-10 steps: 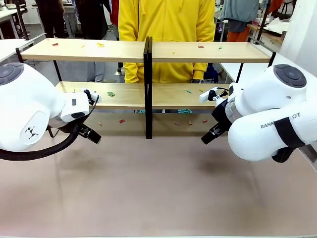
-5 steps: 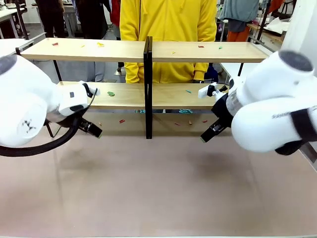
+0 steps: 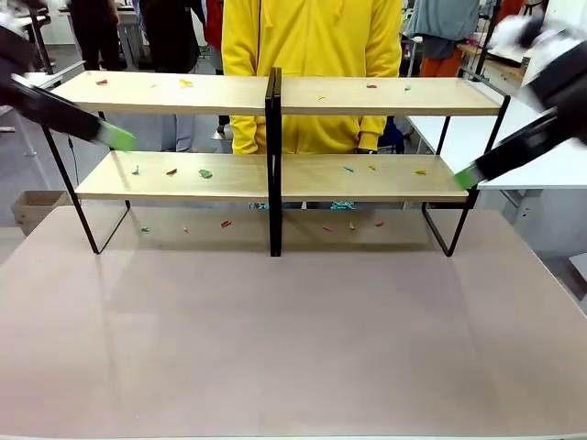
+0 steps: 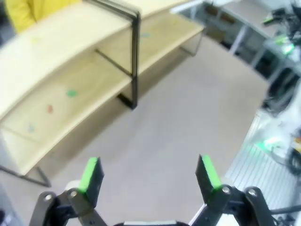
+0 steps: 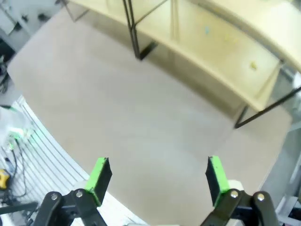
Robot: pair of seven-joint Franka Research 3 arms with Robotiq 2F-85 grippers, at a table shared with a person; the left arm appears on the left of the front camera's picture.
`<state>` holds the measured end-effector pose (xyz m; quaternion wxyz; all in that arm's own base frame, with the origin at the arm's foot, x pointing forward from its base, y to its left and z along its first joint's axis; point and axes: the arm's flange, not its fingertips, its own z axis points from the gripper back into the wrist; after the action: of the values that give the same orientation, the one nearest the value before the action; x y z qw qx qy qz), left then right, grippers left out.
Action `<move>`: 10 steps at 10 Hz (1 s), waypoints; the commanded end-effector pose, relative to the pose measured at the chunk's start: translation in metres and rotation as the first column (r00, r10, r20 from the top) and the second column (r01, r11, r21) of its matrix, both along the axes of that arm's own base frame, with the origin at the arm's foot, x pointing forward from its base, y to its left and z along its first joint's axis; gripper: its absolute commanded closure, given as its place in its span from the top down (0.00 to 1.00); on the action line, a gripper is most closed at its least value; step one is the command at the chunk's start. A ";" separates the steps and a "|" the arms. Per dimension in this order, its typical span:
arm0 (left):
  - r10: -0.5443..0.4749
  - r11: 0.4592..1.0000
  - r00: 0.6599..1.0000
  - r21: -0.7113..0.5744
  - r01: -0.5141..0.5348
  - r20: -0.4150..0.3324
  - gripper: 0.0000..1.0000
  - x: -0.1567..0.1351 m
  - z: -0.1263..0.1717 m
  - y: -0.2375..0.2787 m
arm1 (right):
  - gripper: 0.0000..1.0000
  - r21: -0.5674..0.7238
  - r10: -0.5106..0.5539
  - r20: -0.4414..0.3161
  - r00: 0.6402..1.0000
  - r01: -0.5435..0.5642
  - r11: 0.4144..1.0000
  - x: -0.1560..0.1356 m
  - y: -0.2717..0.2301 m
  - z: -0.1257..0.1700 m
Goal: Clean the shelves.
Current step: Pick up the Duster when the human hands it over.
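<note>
The shelves (image 3: 275,96) stand across the far half of the table, two light-wood boards on a thin black frame with a black centre post. Small coloured scraps lie on both boards, among them a green scrap (image 3: 205,173) and a red scrap (image 3: 171,171) on the lower one. My left gripper (image 3: 115,137) streaks in blurred at the upper left beside the shelves' left end. My right gripper (image 3: 468,174) is blurred at the shelves' right end. In the left wrist view the left gripper (image 4: 149,174) is open and empty above the table, with the shelves (image 4: 70,80) ahead. The right gripper (image 5: 157,174) is likewise open and empty.
A person in a yellow top (image 3: 312,55) stands right behind the shelves. More scraps (image 3: 226,223) lie on the tan tabletop (image 3: 293,330) under the lower board. A white table (image 3: 541,174) is at the right, and a cardboard box (image 3: 27,206) sits on the floor at the left.
Both arms have swung up and outward from low in front of the shelves to the picture's upper corners, blurred by motion. Both grippers stay open.
</note>
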<state>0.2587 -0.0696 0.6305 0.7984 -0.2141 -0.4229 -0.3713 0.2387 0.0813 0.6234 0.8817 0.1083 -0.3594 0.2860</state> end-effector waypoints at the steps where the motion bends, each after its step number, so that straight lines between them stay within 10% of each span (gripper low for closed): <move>1: -0.061 0.993 0.994 -0.096 0.070 0.096 1.00 -0.080 -0.055 0.062 | 1.00 0.033 -0.025 0.120 0.992 0.021 0.999 -0.015 -0.029 0.028; 5: 0.029 0.966 0.983 -0.257 0.019 0.181 1.00 -0.082 -0.043 0.095 | 1.00 0.155 -0.137 0.218 0.966 0.105 0.982 -0.018 -0.047 0.041; 10: 0.176 0.956 0.981 -0.251 -0.150 0.083 1.00 -0.061 -0.047 0.087 | 1.00 0.164 -0.154 0.238 0.959 0.117 0.979 -0.010 -0.044 0.038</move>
<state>0.2201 0.0495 0.6574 0.7601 -0.2684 -0.5243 -0.2745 0.2275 0.0335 0.6743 0.8423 0.1067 -0.4837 0.2127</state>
